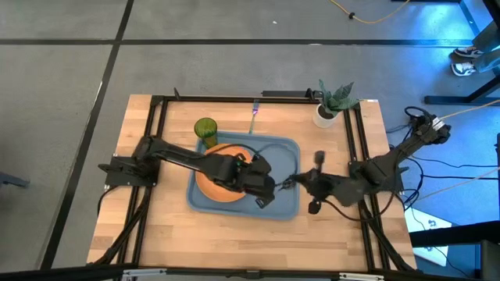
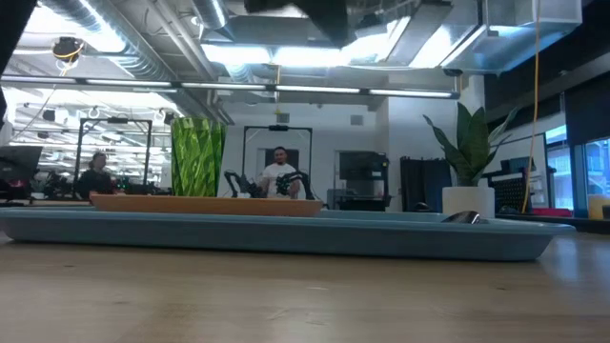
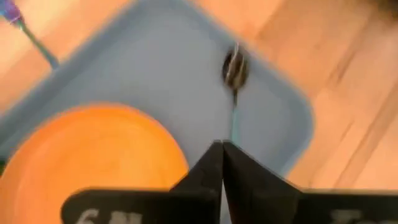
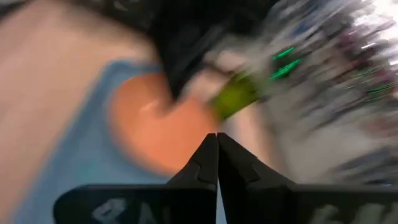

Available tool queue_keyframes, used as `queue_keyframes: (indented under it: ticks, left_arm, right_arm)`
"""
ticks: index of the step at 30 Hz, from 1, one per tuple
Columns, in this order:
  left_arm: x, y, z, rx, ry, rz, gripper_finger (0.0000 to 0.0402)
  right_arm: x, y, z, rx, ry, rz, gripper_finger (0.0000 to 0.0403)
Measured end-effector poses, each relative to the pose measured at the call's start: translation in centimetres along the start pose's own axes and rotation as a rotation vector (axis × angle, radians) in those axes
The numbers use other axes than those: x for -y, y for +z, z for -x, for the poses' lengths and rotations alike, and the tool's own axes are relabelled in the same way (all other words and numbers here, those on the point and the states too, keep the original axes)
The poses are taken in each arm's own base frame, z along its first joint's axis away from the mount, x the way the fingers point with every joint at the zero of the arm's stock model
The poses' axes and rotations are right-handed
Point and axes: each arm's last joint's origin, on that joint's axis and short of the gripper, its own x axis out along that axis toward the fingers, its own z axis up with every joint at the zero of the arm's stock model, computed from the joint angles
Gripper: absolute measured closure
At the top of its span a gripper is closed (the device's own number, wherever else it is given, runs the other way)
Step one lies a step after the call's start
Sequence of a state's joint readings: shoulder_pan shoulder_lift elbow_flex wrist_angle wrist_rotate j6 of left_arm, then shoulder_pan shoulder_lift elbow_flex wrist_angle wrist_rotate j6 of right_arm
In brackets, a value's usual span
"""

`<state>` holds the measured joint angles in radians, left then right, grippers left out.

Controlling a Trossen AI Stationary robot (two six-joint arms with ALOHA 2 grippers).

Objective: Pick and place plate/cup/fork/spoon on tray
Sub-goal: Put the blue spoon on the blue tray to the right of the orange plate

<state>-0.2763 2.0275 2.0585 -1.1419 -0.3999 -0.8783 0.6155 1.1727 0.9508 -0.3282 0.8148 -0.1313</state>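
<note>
The blue-grey tray [image 1: 285, 204] lies mid-table with the orange plate [image 1: 212, 183] on its left half. The spoon [image 3: 234, 67] lies in the tray near one corner; its handle runs out of sight behind my left fingers in the left wrist view. The green cup [image 1: 205, 129] stands at the tray's far left corner; I cannot tell if it is on the tray or beside it. The fork [image 1: 255, 115] lies on the table beyond the tray. My left gripper [image 3: 222, 147] hangs shut above the tray. My right gripper [image 4: 217, 138] is shut over the tray's right side.
A white pot with a green plant [image 1: 328, 112] stands at the table's far right. A black frame [image 1: 156, 109] runs along the table's edges. In the low view, people [image 2: 279, 171] are in the room behind the table.
</note>
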Motion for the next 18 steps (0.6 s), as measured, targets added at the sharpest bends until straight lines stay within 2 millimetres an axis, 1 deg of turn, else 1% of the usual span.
queue_keyframes:
  ticks: [3,6,8,12,15,18]
  left_arm:
    - [-0.6,0.2,2.7,0.062,-0.011,0.004,0.04]
    - [-1.2,0.4,5.1,0.125,-0.017,0.014,0.0401]
    - [-1.5,0.4,6.3,0.156,-0.022,0.019,0.0401]
    - [-1.9,0.3,8.0,0.213,-0.017,0.021,0.0401]
    - [-2.2,0.3,8.9,0.233,-0.021,0.025,0.0401]
    - [-2.4,0.3,9.3,0.251,-0.013,0.028,0.0401]
  right_arm:
    - [0.2,-1.6,-1.6,-0.142,0.193,-0.11,0.0401]
    - [0.5,-2.8,-3.2,-0.268,0.311,-0.192,0.0401]
    - [0.4,-3.4,-4.4,-0.335,0.393,-0.241,0.0401]
    - [0.0,-4.9,-7.0,-0.484,0.535,-0.333,0.0402]
    - [-0.7,-6.2,-8.7,-0.587,0.63,-0.355,0.0402]
    - [-1.6,-7.3,-10.2,-0.65,0.676,-0.341,0.0402]
